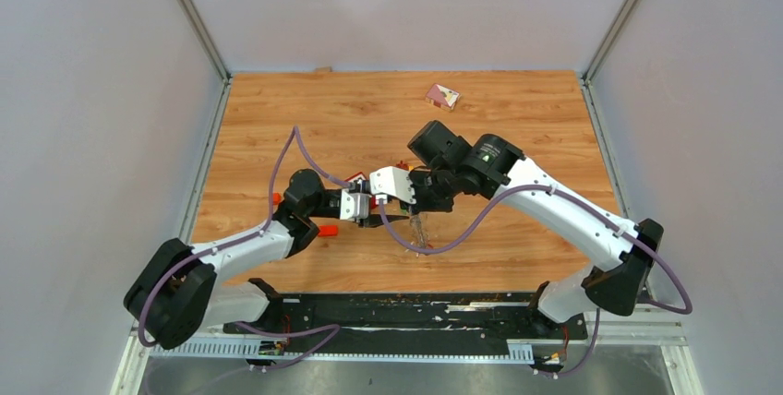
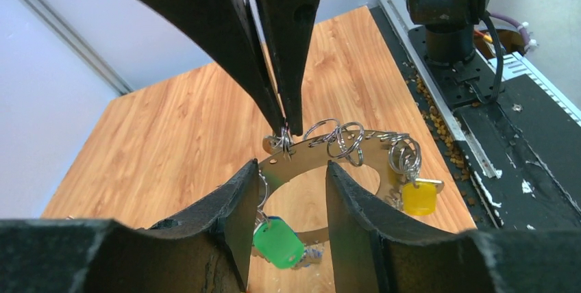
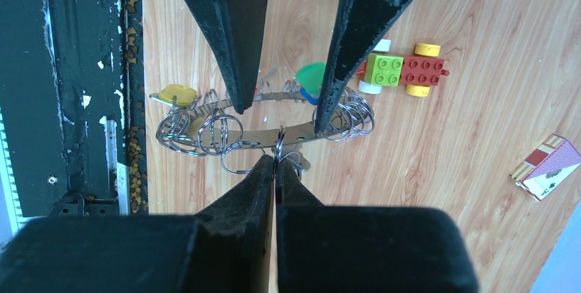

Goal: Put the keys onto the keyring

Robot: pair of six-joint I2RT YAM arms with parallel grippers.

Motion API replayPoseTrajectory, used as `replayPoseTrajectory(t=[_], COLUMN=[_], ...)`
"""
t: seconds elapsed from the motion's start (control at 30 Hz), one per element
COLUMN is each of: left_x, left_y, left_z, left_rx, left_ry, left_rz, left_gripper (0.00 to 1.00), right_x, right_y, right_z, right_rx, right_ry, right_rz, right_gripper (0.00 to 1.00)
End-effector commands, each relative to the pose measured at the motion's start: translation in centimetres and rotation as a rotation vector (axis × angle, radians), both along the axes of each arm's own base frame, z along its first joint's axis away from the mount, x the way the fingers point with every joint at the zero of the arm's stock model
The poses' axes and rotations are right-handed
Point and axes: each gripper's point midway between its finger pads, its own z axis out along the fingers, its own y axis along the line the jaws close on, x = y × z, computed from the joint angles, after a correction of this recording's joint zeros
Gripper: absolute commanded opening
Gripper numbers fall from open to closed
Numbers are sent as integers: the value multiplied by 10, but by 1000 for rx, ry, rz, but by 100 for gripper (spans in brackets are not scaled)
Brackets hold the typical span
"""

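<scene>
Over wooden table [image 1: 277, 118], keyring [image 2: 312, 156] strung with keys [image 2: 277, 241]

White arm shells [image 1: 554, 206], black joints [image 1: 489, 157], purple cables [image 1: 273, 187], black, perhaps rubbery pincer fingers [image 2: 356, 218]

The keyring [image 2: 308, 157], a flat silver band strung with many small wire loops, is held roughly upright above the surface near the scene's middle. A green-headed key [image 2: 277, 241] and a yellow-headed key [image 2: 418, 197] are hung from it, dangling downward.
</scene>
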Motion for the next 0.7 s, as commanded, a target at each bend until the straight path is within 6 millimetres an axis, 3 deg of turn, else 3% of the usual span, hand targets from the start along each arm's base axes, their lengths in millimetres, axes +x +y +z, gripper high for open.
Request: replayPoseTrajectory(t=[0.0, 0.4, 0.67], left_x=[5, -3, -6], left_y=[-2, -9, -14], left_z=[24, 20, 16], left_rx=[-120, -143, -140], left_ry=[-13, 17, 37], left_rz=[29, 8, -12], left_gripper=[49, 52, 42], right_x=[3, 3, 3], right_y=[6, 4, 4], right_z=[18, 13, 11], right_rx=[23, -36, -62], right_ry=[-37, -29, -43], right_rz=[-4, 3, 12], right_gripper=[0, 0, 0])
